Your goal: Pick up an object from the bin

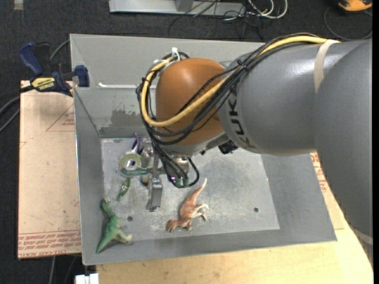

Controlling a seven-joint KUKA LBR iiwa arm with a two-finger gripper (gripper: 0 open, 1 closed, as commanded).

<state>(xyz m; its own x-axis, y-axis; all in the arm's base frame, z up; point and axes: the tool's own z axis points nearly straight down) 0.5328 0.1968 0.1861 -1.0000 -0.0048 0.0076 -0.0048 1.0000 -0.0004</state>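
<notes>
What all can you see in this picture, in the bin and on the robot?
bin: one, grey metal, middle of the view.
green dinosaur toy: one, green, near-left corner of the bin.
orange dinosaur toy: one, orange-tan, near edge of the floor, right of the gripper.
ring-shaped thing: one, green and pale, left of the gripper.
purple piece: one, behind the ring, partly hidden.
arm: one, grey, orange wrist cover, cables.
gripper: one, grey, between the dinosaurs.
</notes>
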